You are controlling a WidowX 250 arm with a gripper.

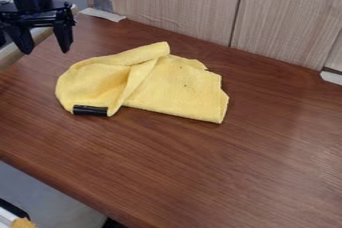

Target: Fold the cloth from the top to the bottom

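On the brown wood-grain tabletop, the yellow cloth lies to the right of and below the gripper, whose fingers are spread, holding nothing. It looks partly folded, creased and bunched; a neat top-to-bottom fold seems left to do.

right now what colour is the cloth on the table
The cloth is yellow, seen in the camera view.
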